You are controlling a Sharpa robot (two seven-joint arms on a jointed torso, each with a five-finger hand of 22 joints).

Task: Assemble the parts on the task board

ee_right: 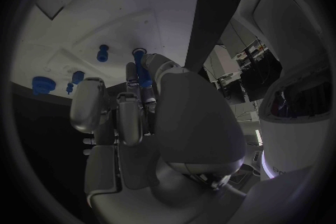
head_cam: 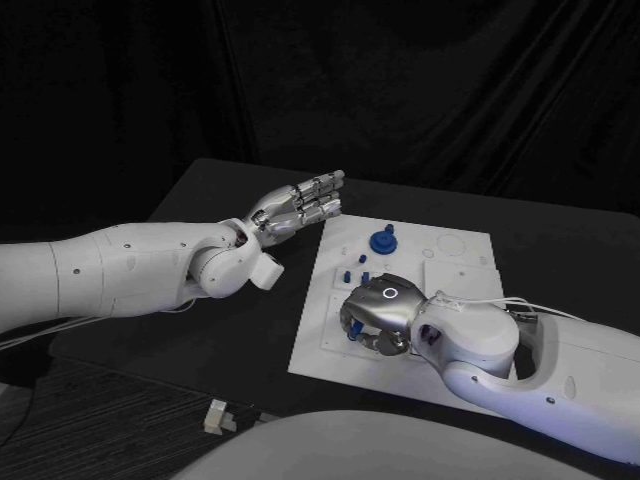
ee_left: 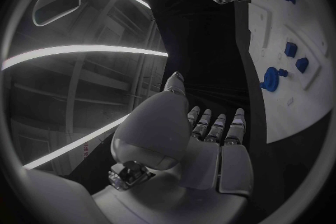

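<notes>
The white task board (head_cam: pixel 457 262) lies in the middle of the black table. On its far part stands a round blue part with a peg (head_cam: pixel 384 240), and a few small blue parts (head_cam: pixel 358 268) sit just nearer. My right hand (head_cam: pixel 379 314) is low over the board's near left area, fingers curled down. In the right wrist view its fingertips pinch a slim blue part (ee_right: pixel 142 71) just above the board (ee_right: pixel 77 22). My left hand (head_cam: pixel 300 208) hovers off the board's far left corner, fingers straight and holding nothing. The left wrist view shows its palm (ee_left: pixel 206 145) and the board (ee_left: pixel 280 106).
A small white object (head_cam: pixel 219 415) lies by the table's near edge. Bare black table (head_cam: pixel 219 300) stretches to the left of the board. My left forearm (head_cam: pixel 118 270) hangs over that side.
</notes>
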